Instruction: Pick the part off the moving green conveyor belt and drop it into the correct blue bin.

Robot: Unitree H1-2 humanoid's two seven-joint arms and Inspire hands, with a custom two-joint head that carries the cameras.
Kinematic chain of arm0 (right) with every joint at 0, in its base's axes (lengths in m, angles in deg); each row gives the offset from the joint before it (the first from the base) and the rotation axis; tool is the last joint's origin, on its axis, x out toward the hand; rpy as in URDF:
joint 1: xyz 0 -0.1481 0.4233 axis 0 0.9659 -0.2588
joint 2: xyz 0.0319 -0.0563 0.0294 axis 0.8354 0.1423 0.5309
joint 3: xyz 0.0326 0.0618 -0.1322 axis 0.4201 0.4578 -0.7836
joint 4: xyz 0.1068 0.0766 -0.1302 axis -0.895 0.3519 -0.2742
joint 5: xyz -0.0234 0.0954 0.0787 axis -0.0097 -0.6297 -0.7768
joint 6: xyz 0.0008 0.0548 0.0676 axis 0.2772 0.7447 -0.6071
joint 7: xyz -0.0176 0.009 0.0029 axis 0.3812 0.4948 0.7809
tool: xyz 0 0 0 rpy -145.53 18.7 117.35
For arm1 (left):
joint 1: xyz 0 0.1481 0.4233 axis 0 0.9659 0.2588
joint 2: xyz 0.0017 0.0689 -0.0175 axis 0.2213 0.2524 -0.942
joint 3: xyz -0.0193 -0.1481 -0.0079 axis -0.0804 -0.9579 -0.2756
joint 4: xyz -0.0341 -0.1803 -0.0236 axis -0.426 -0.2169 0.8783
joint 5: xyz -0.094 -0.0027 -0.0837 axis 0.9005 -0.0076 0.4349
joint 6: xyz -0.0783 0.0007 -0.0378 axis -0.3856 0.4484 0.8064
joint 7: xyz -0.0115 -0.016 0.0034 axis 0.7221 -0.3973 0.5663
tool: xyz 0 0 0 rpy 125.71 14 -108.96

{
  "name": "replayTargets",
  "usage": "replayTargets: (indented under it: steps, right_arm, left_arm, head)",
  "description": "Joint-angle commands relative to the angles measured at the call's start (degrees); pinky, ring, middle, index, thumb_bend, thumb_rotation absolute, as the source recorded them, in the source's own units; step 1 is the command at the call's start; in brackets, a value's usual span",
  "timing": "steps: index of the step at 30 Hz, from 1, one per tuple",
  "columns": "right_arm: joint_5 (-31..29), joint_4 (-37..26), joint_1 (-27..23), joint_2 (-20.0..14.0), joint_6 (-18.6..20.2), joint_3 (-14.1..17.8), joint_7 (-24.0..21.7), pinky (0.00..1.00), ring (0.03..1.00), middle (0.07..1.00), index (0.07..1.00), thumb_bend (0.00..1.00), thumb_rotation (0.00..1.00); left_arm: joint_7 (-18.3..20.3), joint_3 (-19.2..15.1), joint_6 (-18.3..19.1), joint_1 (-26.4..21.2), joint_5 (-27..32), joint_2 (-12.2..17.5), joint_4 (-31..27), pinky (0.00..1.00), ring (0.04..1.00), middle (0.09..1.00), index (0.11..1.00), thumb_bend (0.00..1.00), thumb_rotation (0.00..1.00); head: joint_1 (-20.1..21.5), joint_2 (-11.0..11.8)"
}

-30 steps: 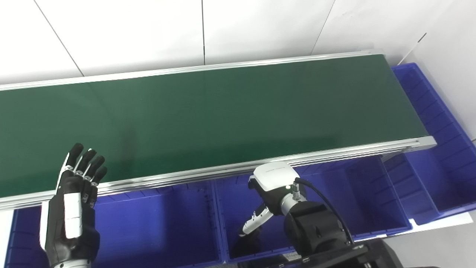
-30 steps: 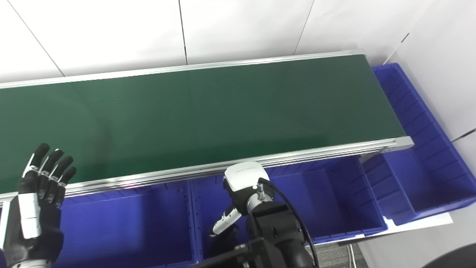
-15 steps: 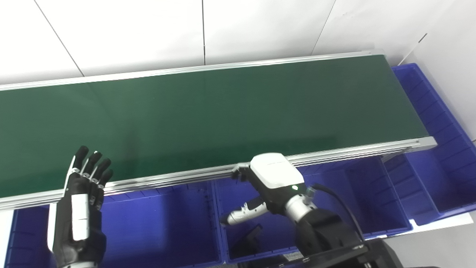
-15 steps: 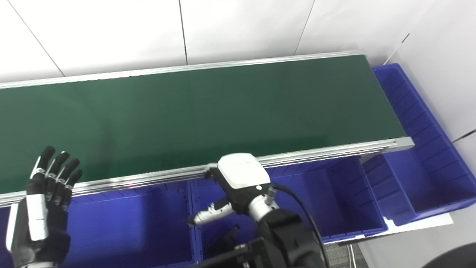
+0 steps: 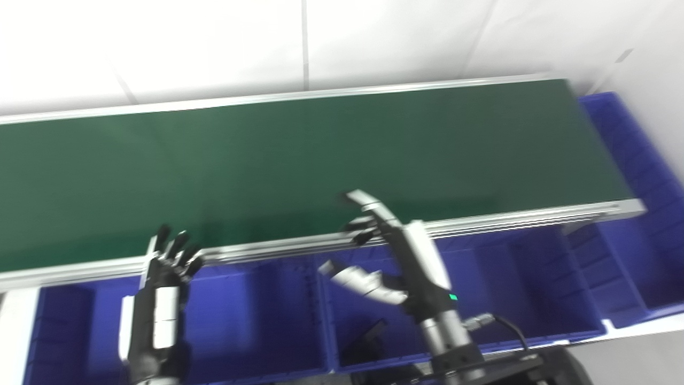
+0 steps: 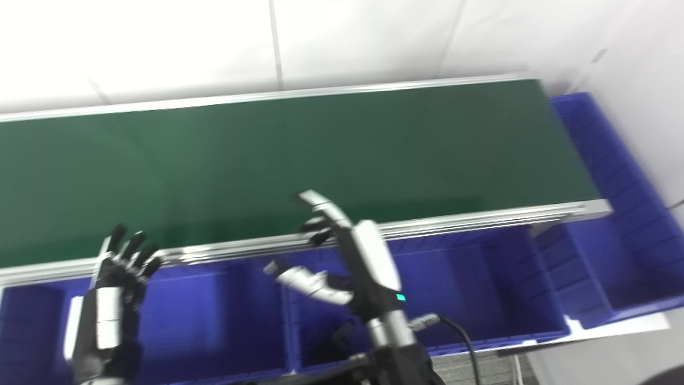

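Note:
The green conveyor belt (image 5: 299, 149) runs across the picture and shows only bare green. My right hand (image 5: 390, 256) is open and holds nothing. It stands upright over the middle blue bin (image 5: 507, 299), with its fingertips above the belt's near rail. A small dark part (image 5: 368, 339) lies at the bottom of that bin, below the hand. My left hand (image 5: 160, 310) is open, fingers up, over the left blue bin (image 5: 251, 321) just in front of the rail. The picture is blurred.
The belt's silver near rail (image 5: 507, 222) separates the belt from the row of bins. Another blue bin (image 5: 641, 160) sits at the belt's right end. A white wall stands behind the belt. A black cable (image 5: 507, 326) trails from my right wrist.
My right hand has risen out of the middle bin, turned upright and spread open; the dark part now lies in the bin. The whole view has shifted a little. My left hand sits slightly lower.

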State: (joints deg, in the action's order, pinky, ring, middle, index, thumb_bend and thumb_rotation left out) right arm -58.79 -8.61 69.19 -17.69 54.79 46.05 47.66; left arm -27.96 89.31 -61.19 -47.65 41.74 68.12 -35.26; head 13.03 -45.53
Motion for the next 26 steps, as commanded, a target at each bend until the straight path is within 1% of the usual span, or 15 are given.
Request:
replayTargets:
  steps: [1, 2, 3, 4, 5, 6, 9, 12, 14, 17, 18, 19, 22, 26]
  right_arm:
    - [-5.2, -0.6, 1.4, 0.7, -7.1, 0.4, 3.3, 0.82, 0.867, 0.967, 0.991, 0.54, 0.8]
    - [-6.2, 0.6, 1.5, 0.3, -7.4, 1.0, 3.5, 0.83, 0.869, 0.969, 0.993, 0.54, 0.8]
    - [-7.0, 1.4, 1.5, -0.1, -7.7, 1.4, 3.7, 0.86, 0.89, 0.975, 0.998, 0.57, 0.84]
    - [-8.1, 2.3, 1.5, -0.4, -7.7, 1.8, 3.8, 0.87, 0.895, 0.977, 0.999, 0.58, 0.84]
    - [-8.9, 3.2, 1.3, -0.7, -7.6, 2.3, 4.0, 0.9, 0.923, 0.989, 1.0, 0.6, 0.87]
    - [-9.1, 3.7, 1.2, -0.7, -7.4, 2.7, 4.1, 0.91, 0.935, 0.995, 1.0, 0.62, 0.89]
    - [-8.9, 5.2, 0.5, -1.1, -7.8, 3.6, 4.2, 0.91, 0.938, 0.999, 1.0, 0.62, 0.92]
    - [-8.4, 6.5, 0.1, -1.5, -8.4, 3.8, 4.1, 0.89, 0.912, 0.986, 1.0, 0.57, 0.88]
    - [-8.5, 6.7, 0.2, -1.5, -8.3, 3.6, 4.2, 0.88, 0.909, 0.978, 1.0, 0.59, 0.88]
    - [-7.6, 7.5, 0.4, -1.4, -9.0, 3.3, 4.4, 0.85, 0.894, 0.963, 0.99, 0.57, 0.87]
    - [-7.3, 7.9, 0.4, -1.5, -9.4, 3.3, 4.5, 0.84, 0.889, 0.96, 0.986, 0.56, 0.87]
    - [-7.2, 8.2, 0.4, -1.5, -9.6, 3.2, 4.5, 0.84, 0.889, 0.96, 0.983, 0.55, 0.86]
    - [-6.4, 9.2, 0.4, -1.5, -10.3, 3.2, 4.8, 0.83, 0.886, 0.958, 0.976, 0.58, 0.86]
    - [-5.4, 10.4, 0.2, -2.0, -11.9, 2.9, 4.9, 0.85, 0.894, 0.96, 0.972, 0.59, 0.88]
  left_arm:
    - [-0.1, 1.4, -5.6, 0.7, -1.3, -1.7, -0.9, 0.89, 0.895, 0.921, 0.972, 0.55, 0.84]
    - [-0.2, 1.8, -6.2, 0.8, -2.0, -1.9, -0.4, 0.9, 0.896, 0.922, 0.973, 0.55, 0.84]
    - [-0.3, 2.1, -6.7, 0.9, -2.5, -2.1, 0.0, 0.89, 0.892, 0.921, 0.978, 0.54, 0.84]
    - [-0.4, 2.4, -7.4, 1.0, -3.4, -2.4, 0.4, 0.89, 0.891, 0.92, 0.979, 0.54, 0.84]
    - [-0.6, 2.7, -8.0, 1.0, -4.1, -2.6, 0.9, 0.86, 0.88, 0.91, 0.977, 0.54, 0.83]
    - [-0.7, 2.9, -8.4, 1.1, -4.6, -2.8, 1.2, 0.85, 0.873, 0.906, 0.976, 0.54, 0.83]
    - [-0.8, 3.3, -8.5, 1.1, -5.0, -3.5, 1.6, 0.83, 0.866, 0.9, 0.975, 0.54, 0.81]
    - [-0.9, 3.5, -8.5, 1.1, -4.7, -3.7, 1.7, 0.85, 0.873, 0.909, 0.979, 0.55, 0.8]
    - [-0.9, 3.6, -8.9, 1.0, -5.1, -3.6, 1.9, 0.83, 0.87, 0.907, 0.982, 0.54, 0.8]
    - [-0.9, 3.6, -9.0, 1.0, -4.9, -3.4, 1.9, 0.82, 0.867, 0.905, 0.983, 0.54, 0.8]
    - [-0.8, 3.5, -9.0, 1.0, -4.6, -3.4, 2.0, 0.83, 0.872, 0.908, 0.984, 0.55, 0.81]
    - [-0.8, 3.5, -9.0, 1.0, -4.5, -3.4, 2.1, 0.84, 0.876, 0.911, 0.986, 0.55, 0.81]
    - [-0.9, 3.5, -9.8, 1.0, -4.7, -3.3, 2.5, 0.84, 0.877, 0.909, 0.987, 0.54, 0.82]
    - [-1.3, 3.4, -11.3, 0.9, -6.4, -3.2, 3.3, 0.82, 0.867, 0.903, 0.975, 0.52, 0.83]
  head:
    - [-0.1, -0.1]
    - [-2.4, 0.5]
    - [-2.8, 0.6]
    - [-4.1, 0.9]
    - [-5.1, 1.3]
    - [-5.3, 1.4]
    - [-5.3, 2.1]
    - [-5.8, 2.4]
    - [-5.8, 2.6]
    - [-5.8, 2.6]
    - [-4.4, 3.3]
    - [-4.4, 3.3]
    - [-4.1, 4.0]
    - [-4.3, 4.1]
